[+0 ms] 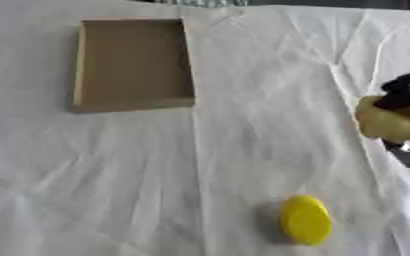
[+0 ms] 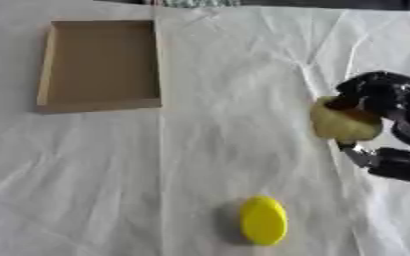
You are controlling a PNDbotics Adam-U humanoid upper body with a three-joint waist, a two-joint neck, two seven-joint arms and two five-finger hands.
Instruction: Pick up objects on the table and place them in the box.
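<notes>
Right hand (image 2: 385, 102) curls round pale yellow lump (image 2: 342, 124); yellow disc (image 2: 264, 220) below-left of it, box (image 2: 98, 105) far left.

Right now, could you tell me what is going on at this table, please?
The robot's right hand has its fingers curled round a pale yellow rounded object at the right side of the white cloth. The cardboard box sits at the far left with nothing visible inside. A bright yellow oval object lies on the cloth near the front, untouched. The left hand is not in view.
</notes>
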